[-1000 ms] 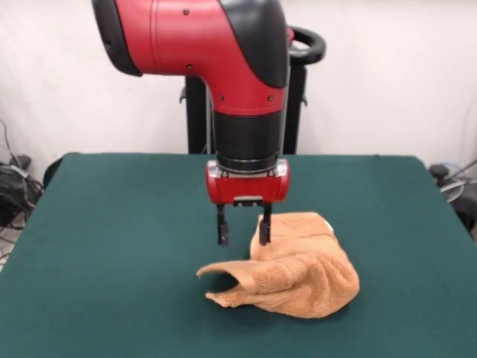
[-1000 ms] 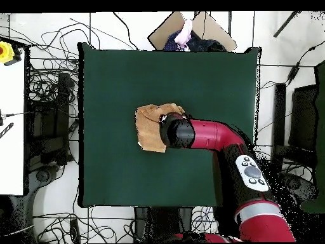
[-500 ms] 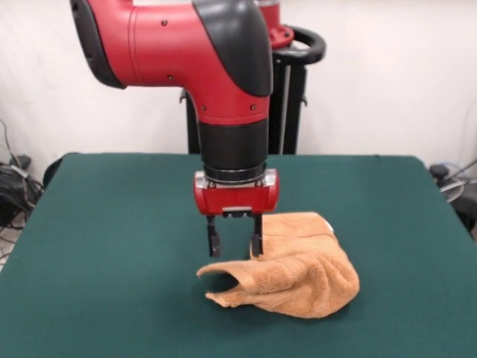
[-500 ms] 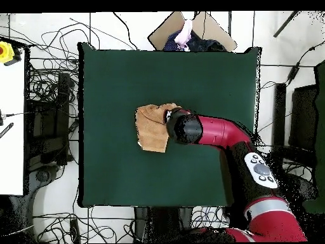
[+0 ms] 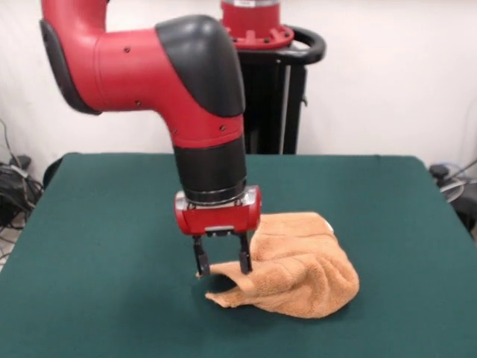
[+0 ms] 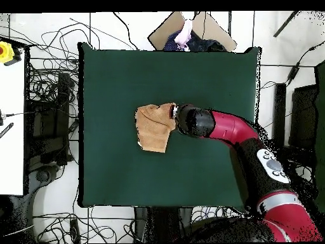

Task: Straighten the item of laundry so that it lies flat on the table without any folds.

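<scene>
The orange-tan towel lies crumpled and folded over itself on the green table, a little right of centre in the front view. Its left corner curls up into a raised flap. My gripper is open, its two fingers straddling that raised flap at the towel's left end, low over the table. In the overhead view the towel lies near the table's centre, and the arm's end covers the gripper at the towel's right edge.
The robot's black pedestal stands behind the table's far edge. Cables and equipment lie on the floor around the table. A cardboard box with cloth sits beyond one table edge in the overhead view.
The gripper has moved down and to the left in the front view, from above the towel's back part to its raised left flap. The towel has not moved.
</scene>
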{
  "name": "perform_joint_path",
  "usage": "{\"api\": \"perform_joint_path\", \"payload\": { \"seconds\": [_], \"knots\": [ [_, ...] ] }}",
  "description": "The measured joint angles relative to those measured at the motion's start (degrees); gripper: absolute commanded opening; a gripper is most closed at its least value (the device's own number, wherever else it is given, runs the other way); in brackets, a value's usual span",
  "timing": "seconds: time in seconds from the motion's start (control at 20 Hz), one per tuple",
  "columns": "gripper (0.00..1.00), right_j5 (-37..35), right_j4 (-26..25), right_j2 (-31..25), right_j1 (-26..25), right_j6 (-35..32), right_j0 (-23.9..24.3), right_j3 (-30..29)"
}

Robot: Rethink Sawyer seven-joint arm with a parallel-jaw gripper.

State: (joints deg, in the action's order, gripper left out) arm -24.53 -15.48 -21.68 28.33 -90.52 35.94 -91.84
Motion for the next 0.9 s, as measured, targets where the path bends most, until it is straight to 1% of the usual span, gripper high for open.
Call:
{"api": "perform_joint_path", "payload": {
  "seconds": [0.4, 0.9],
  "knots": [
    [1.0, -5.9, -0.8, -4.0, -4.6, 3.6, 4.2, 3.3],
    [1.0, -11.0, -2.9, -7.0, -8.6, 10.6, 6.0, 6.6]
  ]
}}
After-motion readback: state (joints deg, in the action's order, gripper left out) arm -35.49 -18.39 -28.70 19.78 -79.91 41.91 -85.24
